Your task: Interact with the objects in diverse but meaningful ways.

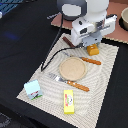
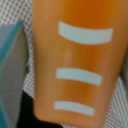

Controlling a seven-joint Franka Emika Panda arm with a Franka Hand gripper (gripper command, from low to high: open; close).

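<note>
Gripper (image 1: 93, 44) is low over the orange-yellow block (image 1: 93, 49) at the far edge of the placemat (image 1: 107, 75); whether it grips the block I cannot tell. In the wrist view, the block (image 2: 75, 60) shows 3 pale stripes. Yellow box (image 1: 68, 101) and white carton (image 1: 33, 89) lie near the front edge.

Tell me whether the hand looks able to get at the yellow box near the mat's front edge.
Probably yes: the yellow box lies flat and alone, nothing over it. But the hand seems occupied with the orange block.
</note>
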